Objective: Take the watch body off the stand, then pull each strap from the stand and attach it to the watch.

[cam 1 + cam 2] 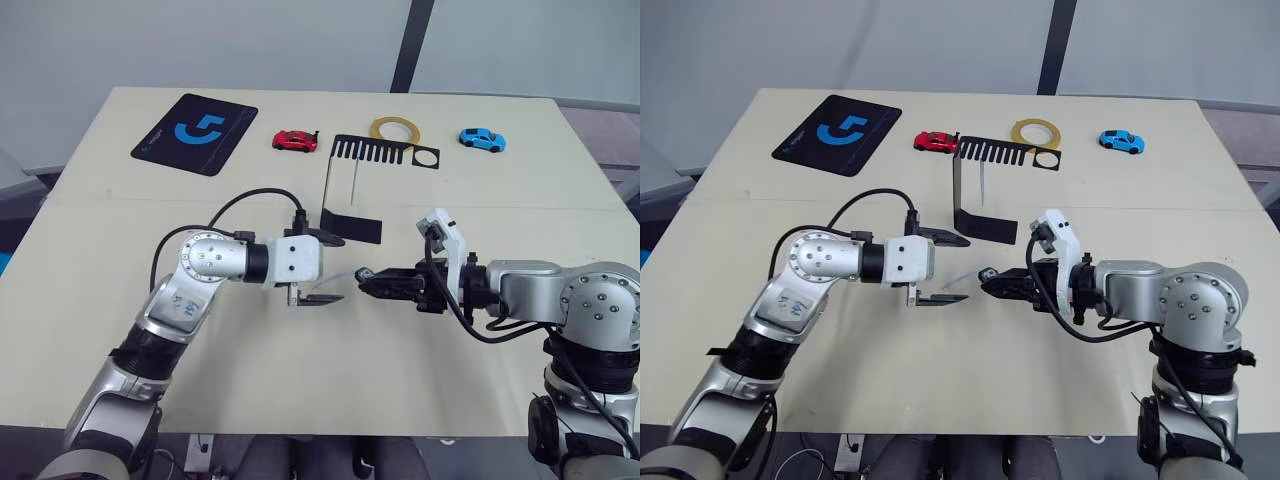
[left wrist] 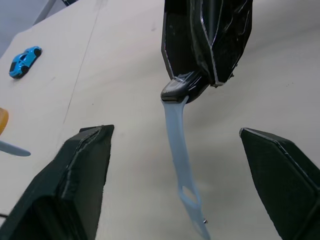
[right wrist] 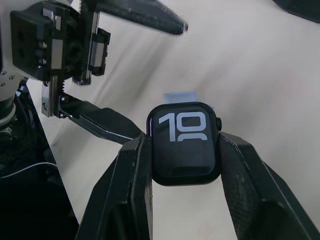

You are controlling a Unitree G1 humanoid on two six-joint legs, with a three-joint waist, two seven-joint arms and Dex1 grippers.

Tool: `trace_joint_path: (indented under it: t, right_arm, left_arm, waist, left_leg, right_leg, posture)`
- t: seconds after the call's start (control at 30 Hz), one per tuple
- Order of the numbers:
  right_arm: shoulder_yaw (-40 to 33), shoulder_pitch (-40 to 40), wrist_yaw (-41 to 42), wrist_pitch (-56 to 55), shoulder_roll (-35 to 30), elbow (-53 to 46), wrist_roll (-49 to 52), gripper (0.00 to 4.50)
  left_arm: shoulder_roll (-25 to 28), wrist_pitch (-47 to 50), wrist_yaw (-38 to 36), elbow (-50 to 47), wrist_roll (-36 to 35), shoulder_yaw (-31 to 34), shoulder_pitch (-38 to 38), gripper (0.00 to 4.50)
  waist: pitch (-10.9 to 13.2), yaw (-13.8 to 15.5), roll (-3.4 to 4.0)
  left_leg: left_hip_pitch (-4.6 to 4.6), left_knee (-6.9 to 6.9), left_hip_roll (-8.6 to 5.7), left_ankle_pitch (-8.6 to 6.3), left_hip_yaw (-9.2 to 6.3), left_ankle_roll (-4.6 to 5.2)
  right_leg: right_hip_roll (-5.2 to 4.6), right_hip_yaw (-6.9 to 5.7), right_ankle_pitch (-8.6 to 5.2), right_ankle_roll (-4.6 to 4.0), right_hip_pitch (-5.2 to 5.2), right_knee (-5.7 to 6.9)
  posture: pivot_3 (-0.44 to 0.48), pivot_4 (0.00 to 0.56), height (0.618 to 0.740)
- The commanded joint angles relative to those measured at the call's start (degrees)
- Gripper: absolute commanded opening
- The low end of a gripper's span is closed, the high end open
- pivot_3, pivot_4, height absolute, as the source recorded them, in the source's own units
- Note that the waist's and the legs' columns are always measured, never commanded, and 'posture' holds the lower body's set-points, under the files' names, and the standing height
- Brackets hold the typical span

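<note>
The right pincer (image 3: 182, 165) is clamping the watch body (image 3: 184, 144) by its two sides, holding it above the tabletop (image 1: 480, 190), in front of the stand (image 1: 352, 190). One strap (image 2: 181, 165) is already hanging from the watch body's far edge, reaching toward the left pincer (image 1: 322, 268), whose fingers are standing wide apart around the strap's free end without touching it. The second strap (image 1: 982, 184) looks to be hanging from the slotted top plate of the stand, thin and pale.

The risks, as I judge them: the attached strap is dangling loose, so if the left pincer is closing on it and tugging sideways, it could be sliding back out of its slot. The watch body is being held only by its narrow edges, so any twisting pull could be rotating it between the fingers or dropping it. Reaching for the remaining strap, an arm could be knocking the light stand over or dragging it along.

Readable writing: the watch screen is showing white digits "10", with a second row cut off below. The black mouse pad (image 1: 194, 132) is carrying a blue logo; its small print is too fine to read.
</note>
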Motion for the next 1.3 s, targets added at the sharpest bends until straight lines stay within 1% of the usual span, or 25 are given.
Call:
trace_joint_path:
  t: [0.03, 0.3, 0.67, 0.77, 0.8, 0.83, 0.87, 0.93, 0.97, 1.3]
  right_arm:
    - [-2.2, -0.8, -2.9, 0.3, 0.7, -0.1, 4.2, 1.52]
    - [-2.4, -1.1, -7.7, 0.1, 0.6, 1.6, 9.1, 1.52]
    - [-0.3, -0.8, -13.8, -3.7, -1.3, 3.5, 16.9, 1.52]
    - [0.8, -0.6, -15.4, -5.2, -2.4, 3.8, 19.3, 1.52]
    - [1.3, -0.4, -15.9, -5.9, -2.8, 3.9, 20.1, 1.52]
    - [1.7, -0.3, -16.4, -6.5, -3.3, 3.9, 21.0, 1.52]
    - [2.3, -0.1, -17.0, -7.3, -3.8, 3.9, 21.9, 1.52]
    - [3.3, 0.1, -17.9, -8.7, -4.8, 4.0, 23.6, 1.52]
    - [3.9, 0.2, -18.3, -9.5, -5.4, 4.1, 24.4, 1.52]
    - [9.0, 1.3, -20.6, -15.8, -10.7, 3.8, 29.8, 1.52]
  left_arm:
    - [-0.7, 0.3, 1.6, 0.1, 1.6, -0.3, -1.5, 3.28]
    - [-2.0, 1.3, 2.4, 0.4, 2.6, -0.5, -2.2, 3.28]
    - [-3.2, 2.6, 3.4, 1.0, 4.5, -1.0, -3.1, 3.28]
    - [-3.6, 2.9, 3.9, 1.4, 4.9, -1.1, -3.5, 2.50]
    - [-3.7, 2.9, 3.9, 1.8, 5.1, -1.1, -3.6, 2.05]
    - [-3.7, 2.8, 3.9, 2.0, 5.2, -1.2, -3.7, 1.71]
    - [-3.8, 2.8, 3.9, 2.2, 5.3, -1.2, -3.8, 1.19]
    - [-3.8, 2.7, 3.9, 2.6, 5.4, -1.2, -3.8, 0.27]
    - [-3.9, 2.7, 3.9, 2.7, 5.4, -1.2, -3.8, 0.03]
    - [-4.5, 1.2, 4.2, 4.5, 5.6, -1.2, -3.6, 0.03]
  waist:
    - [0.0, -0.1, 0.00]
    - [0.0, -0.1, 0.00]
    - [0.0, -0.1, 0.00]
    - [0.0, -0.1, 0.00]
    - [0.0, -0.1, 0.00]
    - [0.0, -0.1, 0.00]
    - [0.0, -0.1, 0.00]
    - [0.0, -0.1, 0.00]
    - [0.0, -0.1, 0.00]
    - [0.0, 0.0, 0.00]
  left_leg:
    - [0.00, -0.01, 0.00, 0.00, 0.01, 0.00]
    - [0.01, -0.01, 0.02, 0.00, 0.02, 0.00]
    - [0.00, -0.01, 0.02, 0.00, 0.02, 0.00]
    - [0.00, -0.01, 0.02, 0.00, 0.02, 0.00]
    - [0.00, -0.01, 0.02, 0.00, 0.02, 0.00]
    - [0.00, -0.01, 0.03, 0.00, 0.02, 0.00]
    - [0.00, -0.01, 0.03, 0.00, 0.02, 0.00]
    - [0.00, -0.01, 0.03, 0.00, 0.02, 0.00]
    - [0.00, -0.01, 0.03, 0.00, 0.03, 0.00]
    - [0.00, -0.01, 0.04, 0.00, 0.02, 0.01]
  right_leg:
    - [0.00, 0.00, 0.00, 0.00, 0.00, 0.00]
    - [0.01, 0.01, 0.00, 0.00, -0.02, 0.01]
    - [0.00, 0.01, 0.00, 0.00, -0.02, 0.00]
    - [0.00, 0.01, 0.00, 0.00, -0.02, 0.00]
    - [0.00, 0.01, 0.00, 0.00, -0.02, 0.00]
    - [0.00, 0.01, 0.00, 0.00, -0.02, 0.00]
    - [0.00, 0.01, 0.00, 0.00, -0.02, 0.00]
    - [0.00, 0.01, 0.00, 0.00, -0.02, -0.01]
    - [0.00, 0.01, 0.00, 0.00, -0.02, -0.01]
    - [-0.02, 0.00, 0.00, 0.00, -0.02, -0.03]
  posture:
    - [0.000, 0.150, 0.732]
    - [0.000, 0.150, 0.732]
    - [0.000, 0.150, 0.732]
    - [0.000, 0.150, 0.732]
    - [0.000, 0.150, 0.732]
    - [0.000, 0.150, 0.732]
    - [0.000, 0.150, 0.732]
    - [0.000, 0.150, 0.732]
    - [0.000, 0.150, 0.732]
    - [0.000, 0.150, 0.732]
